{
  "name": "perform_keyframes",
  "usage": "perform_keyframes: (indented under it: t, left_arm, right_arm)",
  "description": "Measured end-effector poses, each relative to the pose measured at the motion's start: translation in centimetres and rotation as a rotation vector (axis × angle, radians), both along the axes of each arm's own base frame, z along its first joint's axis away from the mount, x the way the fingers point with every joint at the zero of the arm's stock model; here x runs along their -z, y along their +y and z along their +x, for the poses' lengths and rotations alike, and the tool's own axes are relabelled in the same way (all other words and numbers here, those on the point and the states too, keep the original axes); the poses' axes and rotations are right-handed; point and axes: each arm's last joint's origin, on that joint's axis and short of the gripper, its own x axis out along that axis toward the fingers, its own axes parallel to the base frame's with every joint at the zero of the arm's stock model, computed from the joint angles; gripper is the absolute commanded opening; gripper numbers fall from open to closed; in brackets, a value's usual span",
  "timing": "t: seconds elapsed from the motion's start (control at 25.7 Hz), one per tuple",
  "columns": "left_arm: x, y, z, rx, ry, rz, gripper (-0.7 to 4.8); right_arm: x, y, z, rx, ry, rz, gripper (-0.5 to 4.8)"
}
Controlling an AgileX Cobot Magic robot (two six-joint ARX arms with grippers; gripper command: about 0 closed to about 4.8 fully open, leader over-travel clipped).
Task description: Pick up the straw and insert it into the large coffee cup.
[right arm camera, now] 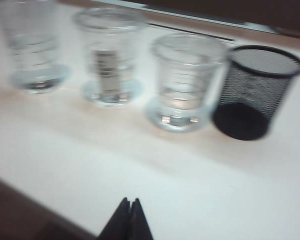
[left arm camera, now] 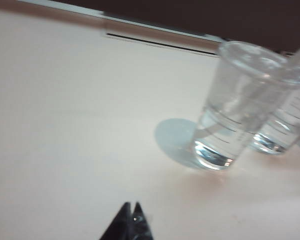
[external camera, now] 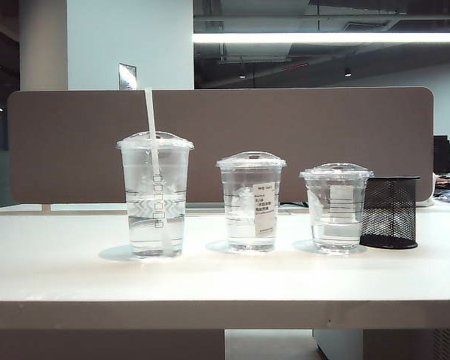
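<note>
Straw standing in the tallest cup, both grippers shut and holding nothing.

Neither arm shows in the exterior view; only the dark fingertips of the left gripper [left arm camera: 131, 212] and the right gripper [right arm camera: 129, 210] reach into their own blurred wrist views, each pair pressed together with nothing between, hanging over bare white table [external camera: 75, 277] well apart from the cups. The long thin white straw [external camera: 151, 127] passes through the domed lid of the large clear plastic coffee cup [external camera: 155, 196] at the left end of the row and leans slightly, its lower part hard to follow through the water. In the left wrist view only a sliver of it shows at the frame's edge. Beside that cup stand a medium clear cup with a white label [external camera: 251, 201], a shortest clear cup [external camera: 336, 207] and a black mesh pen holder [external camera: 391, 212] just beside the shortest one.
</note>
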Motion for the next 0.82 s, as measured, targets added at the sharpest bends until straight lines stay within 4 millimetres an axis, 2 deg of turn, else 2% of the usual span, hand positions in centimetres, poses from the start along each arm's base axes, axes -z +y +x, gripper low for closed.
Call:
perform_keyframes:
  t: [0.16, 0.35, 0.82]
  left_arm:
    - [-0.3, 1.1, -0.1, -0.102, -0.035, -0.003, -0.02]
    - [-0.7, 1.3, -0.4, -0.123, -0.091, -0.005, -0.02]
    - [-0.7, 1.3, -0.4, -0.123, -0.090, -0.005, -0.02]
  right_arm:
    - [0.0, -1.5, 0.5, 0.165, 0.000, 0.000, -0.05]
    - [0.0, -2.8, 0.7, 0.304, 0.000, -0.001, -0.05]
    - [0.0, -2.7, 0.8, 0.301, -0.021, 0.004, -0.05]
